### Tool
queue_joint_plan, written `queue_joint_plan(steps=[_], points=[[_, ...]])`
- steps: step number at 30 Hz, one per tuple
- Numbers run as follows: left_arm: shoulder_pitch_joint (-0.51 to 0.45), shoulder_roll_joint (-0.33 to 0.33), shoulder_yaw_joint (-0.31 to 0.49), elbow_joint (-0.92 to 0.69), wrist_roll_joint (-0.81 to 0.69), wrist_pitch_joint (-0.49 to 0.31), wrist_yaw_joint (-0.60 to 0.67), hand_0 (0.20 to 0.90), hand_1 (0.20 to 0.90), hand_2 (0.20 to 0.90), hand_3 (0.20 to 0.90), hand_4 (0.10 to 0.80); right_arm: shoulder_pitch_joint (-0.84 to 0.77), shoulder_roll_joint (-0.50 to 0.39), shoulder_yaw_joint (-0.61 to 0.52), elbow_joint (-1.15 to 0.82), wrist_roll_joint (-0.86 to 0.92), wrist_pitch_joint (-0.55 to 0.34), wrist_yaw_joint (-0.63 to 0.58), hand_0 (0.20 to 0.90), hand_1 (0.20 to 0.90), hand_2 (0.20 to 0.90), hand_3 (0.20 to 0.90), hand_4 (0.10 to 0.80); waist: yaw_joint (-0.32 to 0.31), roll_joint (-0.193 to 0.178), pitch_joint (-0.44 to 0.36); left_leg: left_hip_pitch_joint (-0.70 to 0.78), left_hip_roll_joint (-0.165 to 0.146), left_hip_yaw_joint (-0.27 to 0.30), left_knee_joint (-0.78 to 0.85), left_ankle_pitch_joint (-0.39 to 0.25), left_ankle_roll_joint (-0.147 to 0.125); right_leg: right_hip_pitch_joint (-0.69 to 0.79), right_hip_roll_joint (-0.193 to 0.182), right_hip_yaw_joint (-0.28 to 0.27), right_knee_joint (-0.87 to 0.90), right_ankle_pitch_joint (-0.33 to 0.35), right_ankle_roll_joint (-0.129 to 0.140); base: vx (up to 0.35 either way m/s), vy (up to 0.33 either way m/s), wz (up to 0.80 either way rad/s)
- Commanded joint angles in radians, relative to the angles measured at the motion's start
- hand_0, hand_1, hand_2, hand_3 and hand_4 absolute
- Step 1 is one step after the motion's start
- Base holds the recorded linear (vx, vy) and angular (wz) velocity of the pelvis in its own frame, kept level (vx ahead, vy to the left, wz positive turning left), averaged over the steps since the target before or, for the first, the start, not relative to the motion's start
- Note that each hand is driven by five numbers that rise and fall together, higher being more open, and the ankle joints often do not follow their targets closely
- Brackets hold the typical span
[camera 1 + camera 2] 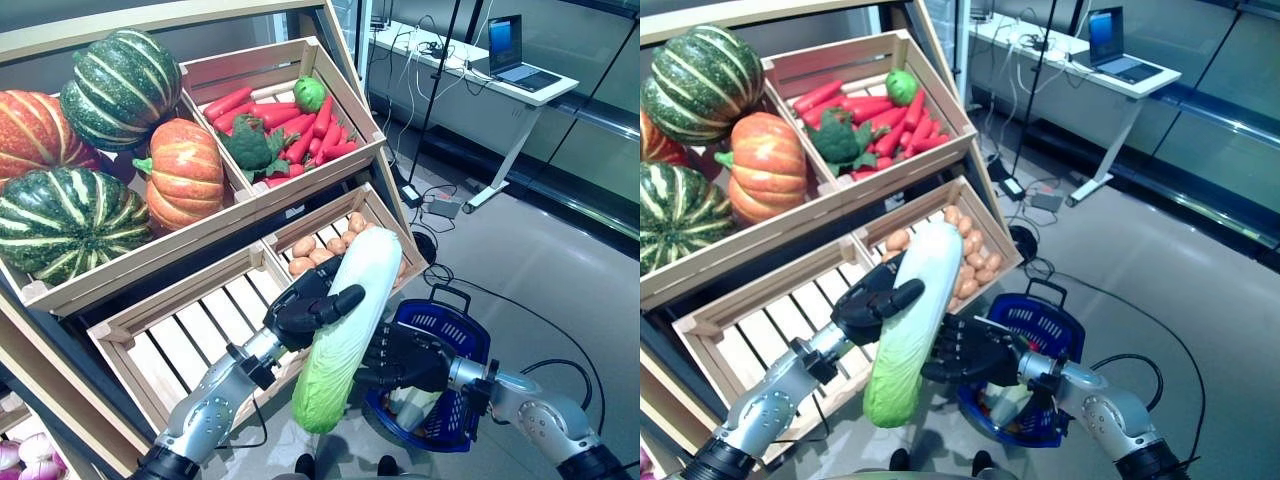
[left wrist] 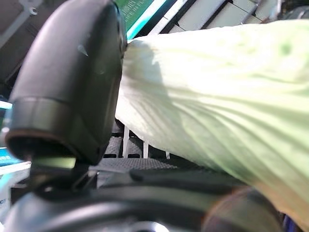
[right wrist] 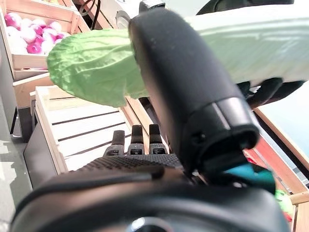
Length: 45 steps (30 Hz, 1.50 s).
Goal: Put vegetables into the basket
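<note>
My left hand (image 1: 305,305) is shut on a long pale-green napa cabbage (image 1: 350,320) and holds it upright, leafy end down, in front of the stand's lower crates. Its thumb (image 2: 72,82) lies against the cabbage (image 2: 217,87) in the left wrist view. My right hand (image 1: 410,358) is open just behind the cabbage's lower half, fingers spread towards it, above the near rim of the blue basket (image 1: 465,335). The right thumb (image 3: 183,87) crosses the cabbage (image 3: 87,63) in the right wrist view. The basket stands on the floor to the right and holds a pale green-white vegetable (image 1: 410,405).
The wooden stand fills the left side. An empty slatted crate (image 1: 190,330) lies behind my left arm and a crate of potatoes (image 1: 320,245) is by the cabbage's top. A desk with a laptop (image 1: 505,50) stands far right, cables on the floor (image 1: 440,205) before it.
</note>
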Motion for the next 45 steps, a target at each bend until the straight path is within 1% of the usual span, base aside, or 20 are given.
queue_joint_plan(steps=[1, 3, 7, 13, 17, 18, 19, 23, 24, 26, 31, 33, 36, 38, 41, 42, 43, 44, 45], points=[[-0.167, -0.103, -0.003, -0.089, -0.135, -0.144, -0.078, 0.3, 0.3, 0.3, 0.3, 0.4, -0.086, 0.066, 0.048, -0.065, 0.16, -0.007, 0.077, 0.9, 0.9, 0.9, 0.9, 0.8, -0.001, -0.024, -0.07, 0.045, -0.011, -0.018, 0.007, -0.115, -0.024, 0.046, -0.05, -0.025, 0.002, -0.01, 0.056, 0.0, 0.0, 0.0], [-0.174, -0.133, -0.011, -0.078, -0.154, -0.154, -0.089, 0.3, 0.3, 0.3, 0.3, 0.4, -0.097, 0.107, 0.07, -0.041, 0.198, 0.005, 0.073, 0.9, 0.9, 0.9, 0.9, 0.8, 0.001, -0.025, -0.071, 0.047, -0.011, -0.022, 0.007, -0.117, -0.023, 0.049, -0.049, -0.024, 0.002, -0.013, 0.054, 0.0, 0.0, 0.0], [-0.178, -0.164, -0.023, -0.075, -0.167, -0.155, -0.099, 0.3, 0.3, 0.3, 0.3, 0.4, -0.102, 0.158, 0.106, -0.03, 0.226, 0.007, 0.073, 0.9, 0.9, 0.9, 0.9, 0.8, 0.006, -0.025, -0.071, 0.047, -0.01, -0.026, 0.007, -0.118, -0.024, 0.051, -0.049, -0.025, 0.002, -0.017, 0.053, 0.0, 0.0, 0.0], [-0.175, -0.188, -0.016, -0.068, -0.239, -0.106, -0.165, 0.3, 0.3, 0.3, 0.3, 0.4, -0.101, 0.199, 0.124, -0.009, 0.28, 0.027, 0.126, 0.9, 0.9, 0.9, 0.9, 0.8, 0.011, -0.025, -0.074, 0.047, -0.011, -0.03, 0.007, -0.121, -0.025, 0.053, -0.049, -0.024, 0.002, -0.02, 0.051, 0.0, 0.0, 0.0], [-0.184, -0.208, -0.033, -0.066, -0.298, -0.076, -0.205, 0.3, 0.3, 0.3, 0.3, 0.4, -0.114, 0.228, 0.145, 0.001, 0.316, 0.023, 0.158, 0.9, 0.9, 0.9, 0.9, 0.8, 0.012, -0.025, -0.068, 0.049, -0.012, -0.03, 0.007, -0.122, -0.026, 0.053, -0.05, -0.022, 0.002, -0.019, 0.05, 0.0, 0.0, 0.0], [-0.184, -0.211, -0.034, -0.065, -0.302, -0.072, -0.207, 0.3, 0.3, 0.3, 0.3, 0.4, -0.115, 0.232, 0.149, 0.002, 0.318, 0.022, 0.16, 0.9, 0.9, 0.9, 0.9, 0.8, 0.013, -0.026, -0.067, 0.05, -0.012, -0.03, 0.007, -0.122, -0.026, 0.054, -0.051, -0.022, 0.002, -0.019, 0.05, 0.0, 0.0, 0.0], [-0.183, -0.225, -0.041, -0.064, -0.316, -0.05, -0.218, 0.3, 0.3, 0.3, 0.3, 0.4, -0.116, 0.252, 0.164, 0.005, 0.316, 0.023, 0.177, 0.9, 0.9, 0.9, 0.9, 0.8, 0.014, -0.026, -0.067, 0.053, -0.012, -0.031, 0.007, -0.125, -0.026, 0.058, -0.051, -0.021, 0.002, -0.022, 0.049, 0.0, 0.0, 0.0], [-0.179, -0.241, -0.053, -0.057, -0.337, -0.015, -0.213, 0.3, 0.3, 0.3, 0.3, 0.4, -0.118, 0.271, 0.184, 0.008, 0.302, 0.038, 0.191, 0.9, 0.9, 0.9, 0.9, 0.8, 0.015, -0.026, -0.068, 0.057, -0.013, -0.032, 0.007, -0.127, -0.026, 0.062, -0.05, -0.018, 0.002, -0.024, 0.049, 0.0, 0.0, 0.0], [-0.178, -0.242, -0.055, -0.055, -0.341, -0.009, -0.212, 0.3, 0.3, 0.3, 0.3, 0.4, -0.118, 0.272, 0.187, 0.008, 0.298, 0.041, 0.194, 0.9, 0.9, 0.9, 0.9, 0.8, 0.015, -0.026, -0.068, 0.057, -0.013, -0.032, 0.007, -0.127, -0.026, 0.062, -0.05, -0.017, 0.002, -0.024, 0.049, 0.0, 0.0, 0.0], [-0.17, -0.247, -0.066, -0.039, -0.344, 0.029, -0.227, 0.3, 0.3, 0.3, 0.3, 0.4, -0.122, 0.274, 0.202, 0.006, 0.283, 0.056, 0.22, 0.9, 0.9, 0.9, 0.9, 0.8, 0.016, -0.026, -0.069, 0.057, -0.012, -0.031, 0.007, -0.128, -0.026, 0.062, -0.049, -0.015, 0.002, -0.026, 0.048, 0.0, 0.0, 0.0], [-0.156, -0.245, -0.079, -0.018, -0.325, 0.059, -0.23, 0.3, 0.3, 0.3, 0.3, 0.4, -0.126, 0.266, 0.221, -0.004, 0.243, 0.08, 0.266, 0.9, 0.9, 0.9, 0.9, 0.8, 0.018, -0.026, -0.069, 0.056, -0.012, -0.032, 0.007, -0.127, -0.025, 0.061, -0.049, -0.014, 0.002, -0.027, 0.047, 0.0, 0.0, 0.0], [-0.154, -0.245, -0.082, -0.015, -0.3, 0.065, -0.218, 0.3, 0.3, 0.3, 0.3, 0.4, -0.128, 0.262, 0.229, -0.009, 0.23, 0.083, 0.263, 0.9, 0.9, 0.9, 0.9, 0.8, 0.019, -0.026, -0.069, 0.054, -0.012, -0.033, 0.007, -0.126, -0.026, 0.06, -0.049, -0.014, 0.002, -0.027, 0.047, 0.0, 0.0, 0.0], [-0.145, -0.222, -0.086, -0.001, -0.2, 0.07, -0.203, 0.3, 0.3, 0.3, 0.3, 0.4, -0.129, 0.236, 0.233, -0.013, 0.213, 0.086, 0.267, 0.9, 0.9, 0.9, 0.9, 0.8, 0.023, -0.025, -0.073, 0.052, -0.011, -0.037, 0.007, -0.123, -0.026, 0.059, -0.049, -0.016, 0.002, -0.026, 0.048, 0.0, 0.0, 0.0], [-0.143, -0.216, -0.085, 0.0, -0.188, 0.074, -0.199, 0.3, 0.3, 0.3, 0.3, 0.4, -0.128, 0.229, 0.232, -0.017, 0.217, 0.084, 0.264, 0.9, 0.9, 0.9, 0.9, 0.8, 0.023, -0.024, -0.074, 0.051, -0.011, -0.038, 0.007, -0.123, -0.027, 0.058, -0.049, -0.016, 0.002, -0.026, 0.049, 0.0, 0.0, 0.0], [-0.141, -0.189, -0.073, 0.009, -0.169, 0.089, -0.179, 0.3, 0.3, 0.3, 0.3, 0.4, -0.133, 0.201, 0.221, -0.019, 0.235, 0.086, 0.27, 0.9, 0.9, 0.9, 0.9, 0.8, 0.024, -0.022, -0.076, 0.051, -0.012, -0.042, 0.007, -0.12, -0.025, 0.057, -0.049, -0.016, 0.002, -0.024, 0.049, 0.0, 0.0, 0.0], [-0.141, -0.186, -0.071, 0.009, -0.169, 0.093, -0.175, 0.3, 0.3, 0.3, 0.3, 0.4, -0.134, 0.197, 0.22, -0.021, 0.238, 0.087, 0.27, 0.813, 0.813, 0.813, 0.813, 0.742, 0.024, -0.021, -0.076, 0.05, -0.012, -0.042, 0.007, -0.12, -0.025, 0.057, -0.049, -0.016, 0.002, -0.024, 0.05, 0.0, 0.0, 0.0], [-0.14, -0.18, -0.068, 0.011, -0.168, 0.101, -0.168, 0.3, 0.3, 0.3, 0.3, 0.4, -0.133, 0.193, 0.22, -0.024, 0.239, 0.087, 0.27, 0.627, 0.627, 0.627, 0.627, 0.618, 0.024, -0.02, -0.076, 0.05, -0.012, -0.043, 0.007, -0.119, -0.025, 0.056, -0.049, -0.016, 0.002, -0.023, 0.05, 0.0, 0.0, 0.0], [-0.138, -0.176, -0.066, 0.013, -0.162, 0.109, -0.158, 0.3, 0.3, 0.3, 0.3, 0.4, -0.132, 0.191, 0.22, -0.023, 0.237, 0.087, 0.27, 0.481, 0.481, 0.481, 0.481, 0.521, 0.024, -0.019, -0.076, 0.049, -0.012, -0.043, 0.007, -0.118, -0.025, 0.055, -0.049, -0.016, 0.002, -0.022, 0.05, 0.0, 0.0, 0.0], [-0.136, -0.172, -0.065, 0.017, -0.15, 0.12, -0.146, 0.3, 0.3, 0.3, 0.3, 0.4, -0.129, 0.189, 0.22, -0.022, 0.234, 0.086, 0.266, 0.3, 0.3, 0.3, 0.3, 0.4, 0.025, -0.018, -0.075, 0.048, -0.012, -0.044, 0.007, -0.117, -0.025, 0.055, -0.05, -0.017, 0.002, -0.022, 0.05, 0.0, 0.0, 0.0]])
